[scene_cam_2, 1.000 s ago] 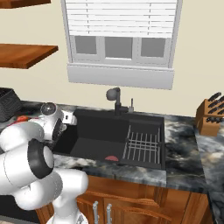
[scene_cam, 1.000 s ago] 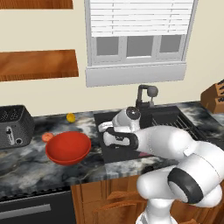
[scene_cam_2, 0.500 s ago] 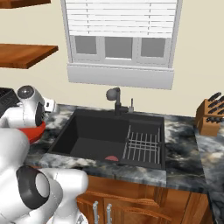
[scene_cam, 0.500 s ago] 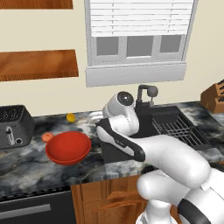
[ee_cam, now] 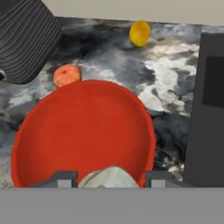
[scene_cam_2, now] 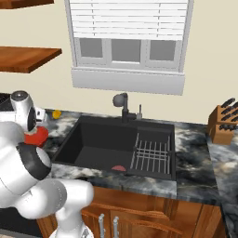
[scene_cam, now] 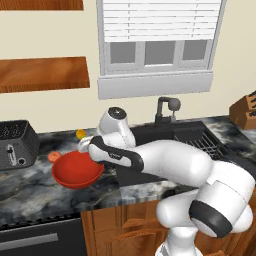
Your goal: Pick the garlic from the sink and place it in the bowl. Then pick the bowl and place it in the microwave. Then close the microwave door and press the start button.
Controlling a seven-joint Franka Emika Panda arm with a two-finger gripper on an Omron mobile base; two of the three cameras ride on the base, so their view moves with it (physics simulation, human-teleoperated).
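The wide red bowl (scene_cam: 77, 171) (ee_cam: 83, 131) (scene_cam_2: 36, 136) rests on the marbled counter left of the dark sink (scene_cam: 165, 135) (scene_cam_2: 111, 144). My gripper (ee_cam: 109, 179) (scene_cam: 85, 146) hovers just over the bowl's near rim, shut on the pale garlic (ee_cam: 109, 177), whose top shows between the two dark fingertips (ee_cam: 65, 177). In the base views the hand hides most of the garlic. The microwave and its door are out of view.
A small orange-red fruit (ee_cam: 67, 75) and a yellow fruit (ee_cam: 139, 33) lie behind the bowl. A dark toaster (scene_cam: 17, 142) stands at the far left. In the sink are a wire rack (scene_cam_2: 151, 152) and a flat red item (scene_cam_2: 119, 168). A knife block (scene_cam_2: 221, 123) stands right.
The arm has swung left from over the sink to above the red bowl, taking the garlic with it. The bowl and fruits have not moved.
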